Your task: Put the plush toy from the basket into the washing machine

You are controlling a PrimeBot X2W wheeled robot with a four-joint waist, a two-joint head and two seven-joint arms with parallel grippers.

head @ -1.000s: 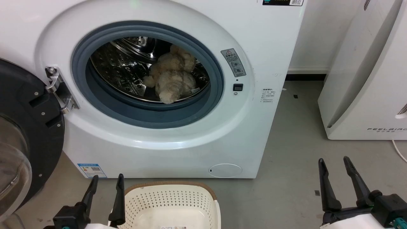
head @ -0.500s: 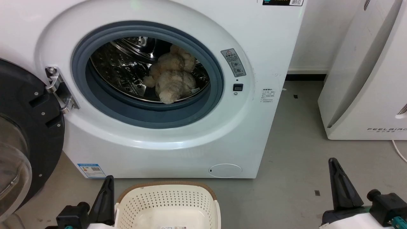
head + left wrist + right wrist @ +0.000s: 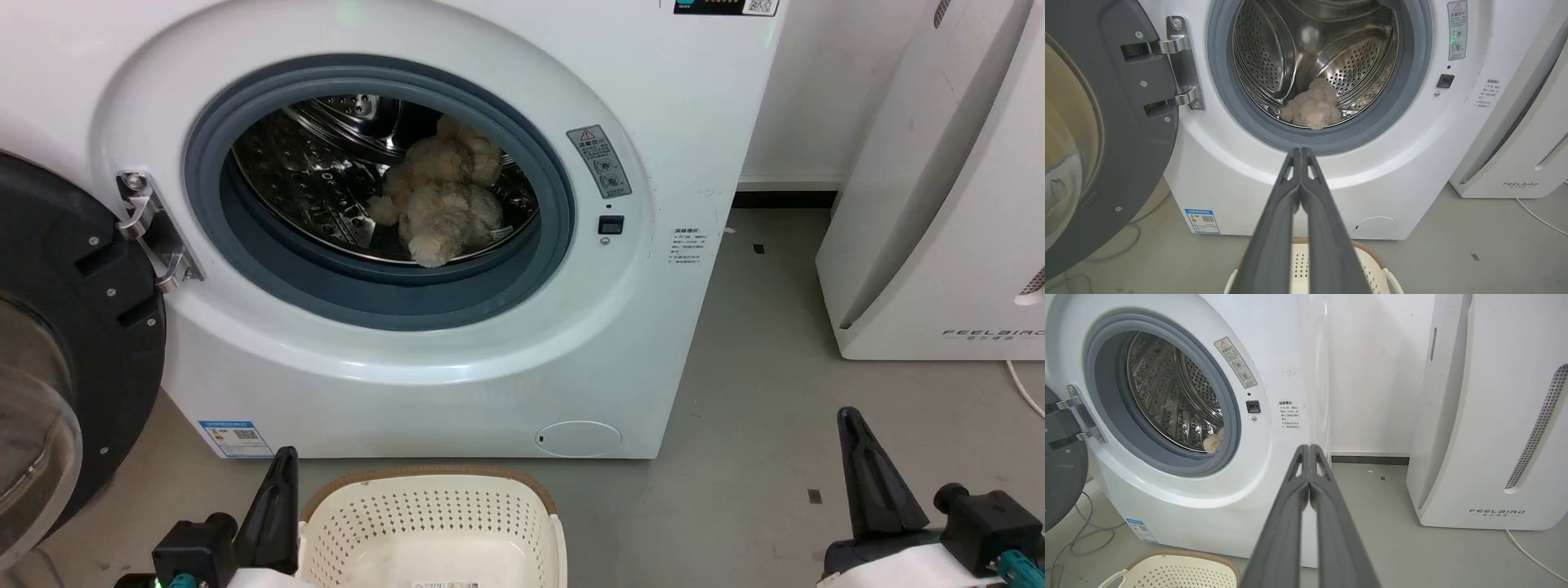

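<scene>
Both claws have closed since a second ago. Their dark fingers stood apart then, and now the left claw and the right claw each show as one dark wedge, fingers pressed flat together and gripping nothing. Otherwise they have hardly shifted. Both are held low in front of the washing machine, the left one before the lower left of its front, the right one out past its right side, over the grey floor.

The plush toy has not budged. It lies inside the washing machine on the bottom of the steel drum, toward the right of the opening and just behind the grey seal, with a pale fluffy limb nearest the front. In the right wrist view all I can make out of it is one tuft past the seal's edge, so I can't tell from there how it lies.

The door stands swung wide on the hinge at the machine's left. The basket sits on the floor right in front of the machine, below the porthole, between the two claws. The left claw's fingers are just beside its rim, and the right claw is well apart from it. A white slanted appliance stands to the machine's right, apart from it.
</scene>
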